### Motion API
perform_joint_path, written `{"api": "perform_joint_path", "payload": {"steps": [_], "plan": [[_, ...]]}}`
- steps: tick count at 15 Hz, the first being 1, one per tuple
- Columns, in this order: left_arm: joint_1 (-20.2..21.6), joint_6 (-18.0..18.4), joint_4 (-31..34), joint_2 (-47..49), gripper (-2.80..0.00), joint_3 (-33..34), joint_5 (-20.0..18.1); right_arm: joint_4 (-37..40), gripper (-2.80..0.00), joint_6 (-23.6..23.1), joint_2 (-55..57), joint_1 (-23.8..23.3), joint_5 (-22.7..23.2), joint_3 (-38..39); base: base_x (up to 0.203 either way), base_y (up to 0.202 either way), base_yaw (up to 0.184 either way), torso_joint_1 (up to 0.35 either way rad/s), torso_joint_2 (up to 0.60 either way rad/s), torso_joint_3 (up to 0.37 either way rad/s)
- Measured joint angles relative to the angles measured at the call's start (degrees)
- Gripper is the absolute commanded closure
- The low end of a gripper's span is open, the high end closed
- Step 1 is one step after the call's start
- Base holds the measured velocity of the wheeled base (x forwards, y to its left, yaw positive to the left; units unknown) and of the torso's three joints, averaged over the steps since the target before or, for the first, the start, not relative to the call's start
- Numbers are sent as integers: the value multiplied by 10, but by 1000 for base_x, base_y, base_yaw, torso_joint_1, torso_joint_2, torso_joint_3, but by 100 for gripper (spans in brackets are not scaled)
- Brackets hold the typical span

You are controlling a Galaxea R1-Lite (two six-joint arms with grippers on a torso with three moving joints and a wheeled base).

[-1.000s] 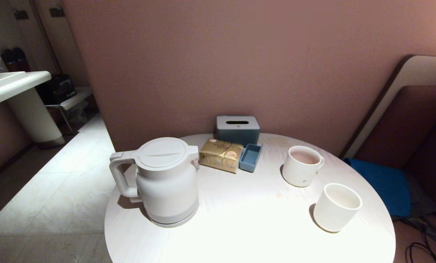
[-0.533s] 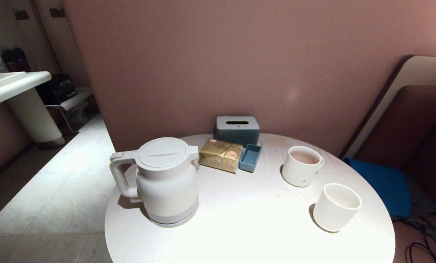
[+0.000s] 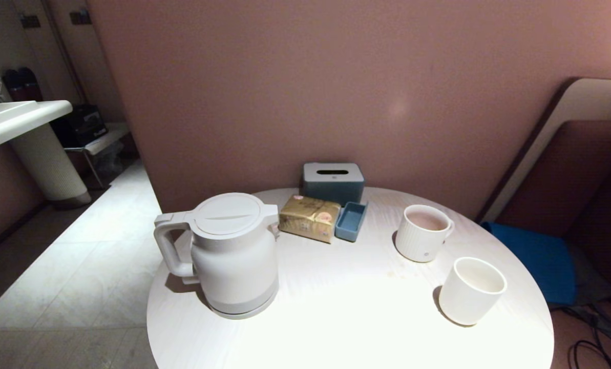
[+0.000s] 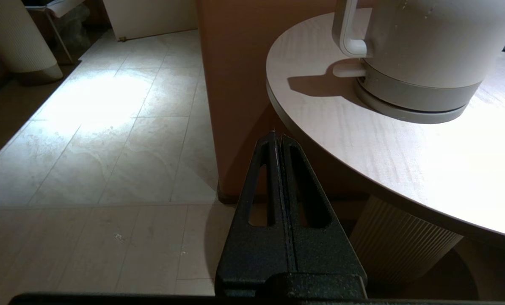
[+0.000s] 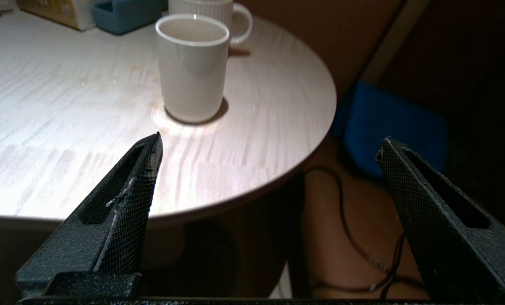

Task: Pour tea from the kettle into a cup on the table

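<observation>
The white kettle (image 3: pixel 233 251) stands on the left of the round table (image 3: pixel 346 307), lid on, handle facing left. The plain white cup (image 3: pixel 471 289) stands near the table's right edge; I cannot tell what is in it. Pale reddish tea (image 3: pixel 427 220) shows in the ribbed mug (image 3: pixel 422 233) behind it. Neither gripper is in the head view. My left gripper (image 4: pixel 277 137) is shut and empty, below the table edge (image 4: pixel 362 140) and short of the kettle (image 4: pixel 426 46). My right gripper (image 5: pixel 271 142) is open and empty at the near rim, with the cup (image 5: pixel 191 67) ahead of it.
A grey tissue box (image 3: pixel 333 182), a gold packet (image 3: pixel 309 217) and a small blue tray (image 3: pixel 350 220) sit at the back by the wall. A blue seat cushion (image 3: pixel 533 256) and floor cables (image 3: pixel 597 348) lie to the right. A washbasin (image 3: pixel 13 118) is far left.
Nothing on the table has moved. A faint light spot has appeared on the back wall and drifted to the left.
</observation>
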Motion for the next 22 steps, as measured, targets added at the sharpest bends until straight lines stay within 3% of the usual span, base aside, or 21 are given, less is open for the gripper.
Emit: {"api": "perform_joint_path", "payload": {"steps": [2,4,8,9,22], "plan": [[0,0,0,0,0,0,0,-62,-280,-1,-2,0,5,23,0,0,0,0,0,0],[0,0,0,0,0,0,0,-57,-280,32,-3,0,5,30,0,0,0,0,0,0],[0,0,0,0,0,0,0,-56,-280,36,-4,0,7,31,0,0,0,0,0,0],[0,0,0,0,0,0,0,-55,0,36,-4,0,7,32,0,0,0,0,0,0],[0,0,0,0,0,0,0,-56,0,64,-4,0,2,32,0,0,0,0,0,0]]}}
